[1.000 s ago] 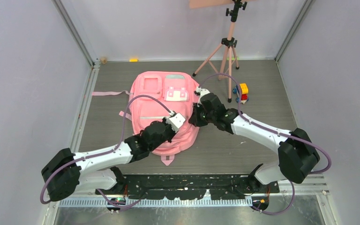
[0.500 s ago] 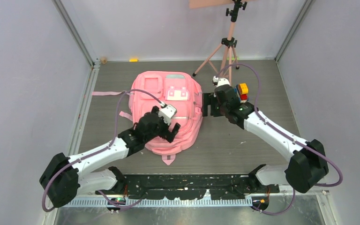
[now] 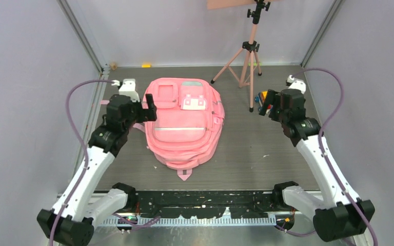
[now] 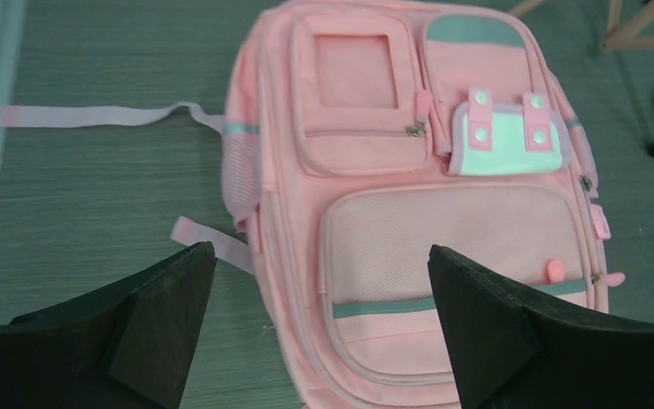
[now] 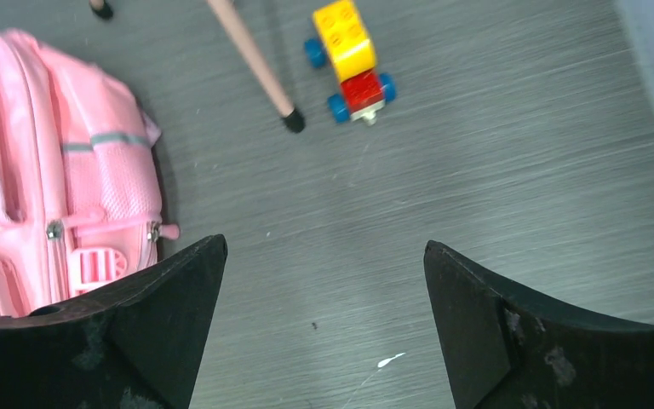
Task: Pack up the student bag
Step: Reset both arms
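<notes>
Pink student bag (image 3: 184, 128) lies front-up between my two empty pincers.
My left pincer (image 4: 319, 254) hangs just left of the bag, jaws wide apart, holding nothing; my right pincer (image 5: 324, 247) hovers right of the bag, likewise spread. As far as I can see the bag looks zipped shut, and a toy brick car (image 5: 351, 61) sits out to its right, but packing seems finished.
</notes>
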{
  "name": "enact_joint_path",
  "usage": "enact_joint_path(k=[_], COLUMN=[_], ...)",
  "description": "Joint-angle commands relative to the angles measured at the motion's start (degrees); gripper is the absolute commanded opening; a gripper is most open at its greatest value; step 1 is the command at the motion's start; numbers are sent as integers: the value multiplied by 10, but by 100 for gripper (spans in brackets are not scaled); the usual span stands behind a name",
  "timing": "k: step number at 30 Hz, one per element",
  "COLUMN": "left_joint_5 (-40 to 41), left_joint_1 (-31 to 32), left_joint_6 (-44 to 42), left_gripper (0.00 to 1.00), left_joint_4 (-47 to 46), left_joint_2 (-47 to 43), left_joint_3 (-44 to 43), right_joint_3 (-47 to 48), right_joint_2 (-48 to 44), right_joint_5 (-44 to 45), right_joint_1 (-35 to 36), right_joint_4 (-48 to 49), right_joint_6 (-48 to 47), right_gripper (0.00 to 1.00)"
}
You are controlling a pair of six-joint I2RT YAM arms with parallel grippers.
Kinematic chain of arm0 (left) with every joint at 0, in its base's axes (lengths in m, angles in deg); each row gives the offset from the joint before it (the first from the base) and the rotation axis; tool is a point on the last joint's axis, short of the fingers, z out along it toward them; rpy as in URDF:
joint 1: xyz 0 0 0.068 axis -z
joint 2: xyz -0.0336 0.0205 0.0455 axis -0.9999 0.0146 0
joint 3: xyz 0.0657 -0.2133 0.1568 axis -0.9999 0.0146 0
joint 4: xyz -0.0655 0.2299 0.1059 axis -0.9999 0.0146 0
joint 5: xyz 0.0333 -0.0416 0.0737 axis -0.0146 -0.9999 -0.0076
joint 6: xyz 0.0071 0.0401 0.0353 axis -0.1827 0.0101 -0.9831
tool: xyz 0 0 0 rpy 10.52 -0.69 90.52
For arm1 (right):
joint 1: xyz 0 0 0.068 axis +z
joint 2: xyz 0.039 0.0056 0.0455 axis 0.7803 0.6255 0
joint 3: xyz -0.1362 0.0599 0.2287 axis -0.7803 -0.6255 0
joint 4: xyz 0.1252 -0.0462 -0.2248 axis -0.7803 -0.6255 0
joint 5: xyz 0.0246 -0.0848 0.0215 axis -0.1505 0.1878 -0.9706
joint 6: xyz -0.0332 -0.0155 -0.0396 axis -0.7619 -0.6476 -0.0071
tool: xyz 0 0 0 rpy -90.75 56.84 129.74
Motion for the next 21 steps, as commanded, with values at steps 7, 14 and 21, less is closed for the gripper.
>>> enact_joint_path(k=[7, 14, 21], left_joint_5=[145, 180, 188], left_joint_1=[-7, -7, -7], left_joint_6=[-106, -101, -97], left_gripper=[100, 100, 100], left_joint_4=[8, 5, 13], left_joint_2=[-145, -165, -156], left_joint_3=[-9, 15, 7], right_joint_3=[-58, -67, -67], right_joint_2=[-189, -224, -221], right_joint_5=[81, 101, 97], right_joint_1=[-18, -18, -18], right_joint_4=[124, 127, 124], right_joint_6=[-76, -97, -92], right_gripper=[93, 93, 93])
